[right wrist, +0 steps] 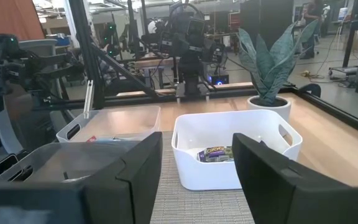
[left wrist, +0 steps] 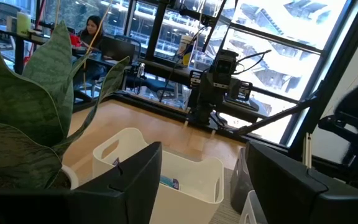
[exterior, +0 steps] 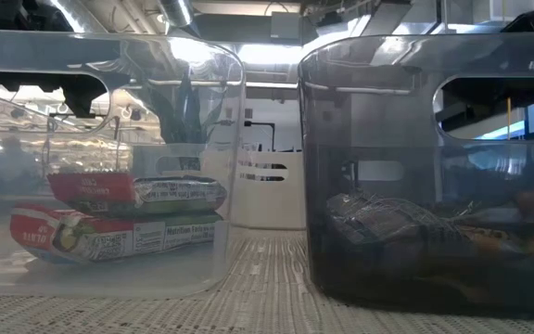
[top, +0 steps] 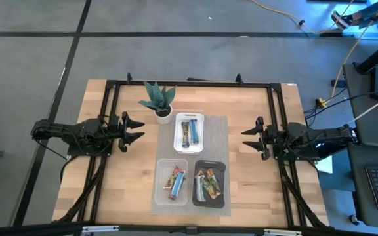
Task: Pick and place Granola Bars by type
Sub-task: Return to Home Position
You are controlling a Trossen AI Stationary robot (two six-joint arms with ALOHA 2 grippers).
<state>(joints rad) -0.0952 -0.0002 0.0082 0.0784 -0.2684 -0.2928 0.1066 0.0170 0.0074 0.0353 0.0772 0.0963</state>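
The granola bars lie sorted in three trays on a grey mat. One blue bar and one dark, purple-and-yellow bar [top: 189,132] lie in the white tray [top: 189,118], also seen in the right wrist view [right wrist: 216,154]. Red-wrapped bars [top: 175,181] lie stacked in the clear tray [exterior: 119,218]. Green-and-tan bars [top: 208,185] lie in the black tray [top: 209,165]. My left gripper [top: 136,129] hovers open at the table's left, pointing at the trays. My right gripper [top: 248,139] hovers open at the table's right, facing inward. Neither holds anything.
A potted snake plant [top: 159,101] stands just beyond the white tray, close to my left gripper. A black frame [top: 189,83] runs around the table. Bare wood [top: 126,180] lies left and right of the mat. A person sits far off in the room [left wrist: 92,28].
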